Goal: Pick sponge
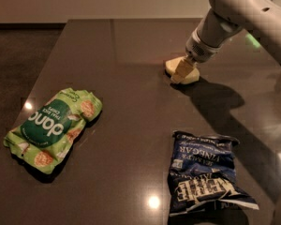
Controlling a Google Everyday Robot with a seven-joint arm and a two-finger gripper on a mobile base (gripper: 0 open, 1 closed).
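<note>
My gripper rests on the sponge, at the table's one o'clock (clenched or released, I cannot tell). The blue bag lies at five and the green bag at eight.

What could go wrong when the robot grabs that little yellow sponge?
1. The gripper is down on the sponge, which is small and looks soft, so it might squish and slip out.
2. The table looks smooth and shiny, so a push could slide the sponge away.
</note>
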